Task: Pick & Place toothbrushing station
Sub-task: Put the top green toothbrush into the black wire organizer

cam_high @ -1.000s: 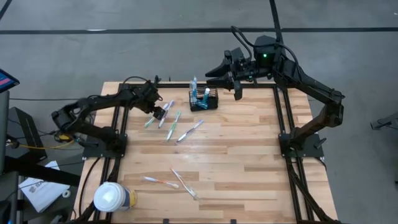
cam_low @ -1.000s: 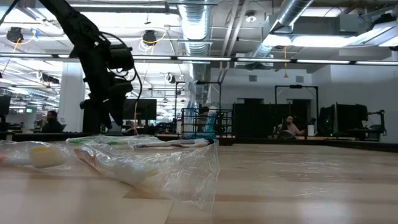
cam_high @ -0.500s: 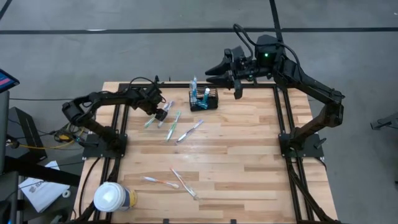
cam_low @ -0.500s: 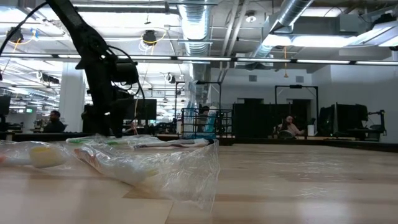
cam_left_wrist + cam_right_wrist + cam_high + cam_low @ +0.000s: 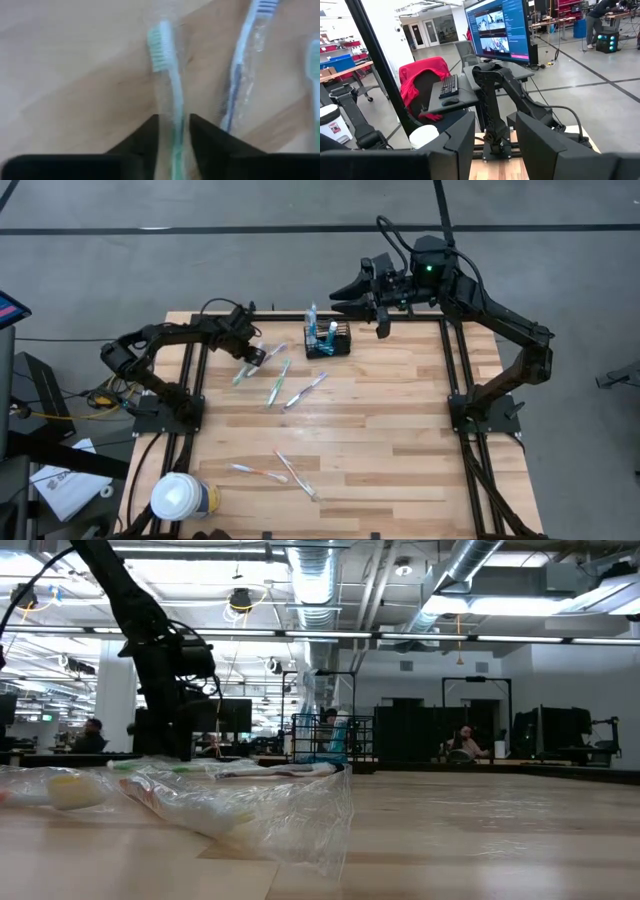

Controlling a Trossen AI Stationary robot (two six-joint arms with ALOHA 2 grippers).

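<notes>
The black wire-mesh basket (image 5: pixel 328 340) stands near the table's far edge with tubes upright in it. Several wrapped toothbrushes lie flat on the wood left of it. My left gripper (image 5: pixel 252 356) is down on the leftmost of them, a green-and-white toothbrush (image 5: pixel 167 75), and closing on it. Next to that one lie a blue-and-white toothbrush (image 5: pixel 240 75) and another green one (image 5: pixel 278 380). My right gripper (image 5: pixel 345 298) hangs open above the far edge, beyond the basket, with nothing between its fingers (image 5: pixel 460 145). My left gripper has the green toothbrush's handle (image 5: pixel 175 117) between its two fingers, in its clear wrapper, not yet pinched. The fingers slant down from the table's left side and stand on either side of the handle. The bristle head (image 5: pixel 160 45) points away from the gripper, and the toothbrush lies on the wood.
Two more wrapped toothbrushes (image 5: pixel 255 472) (image 5: pixel 297 476) lie near the front edge, one showing as clear plastic (image 5: pixel 240 800) close to the low camera. A white-lidded cup (image 5: pixel 180 498) stands at the front left corner. Bare wood spreads across the table's right half.
My left gripper has come down onto the row of toothbrushes and shifted a little toward the table's left edge. The toothbrushes lie where they were.
</notes>
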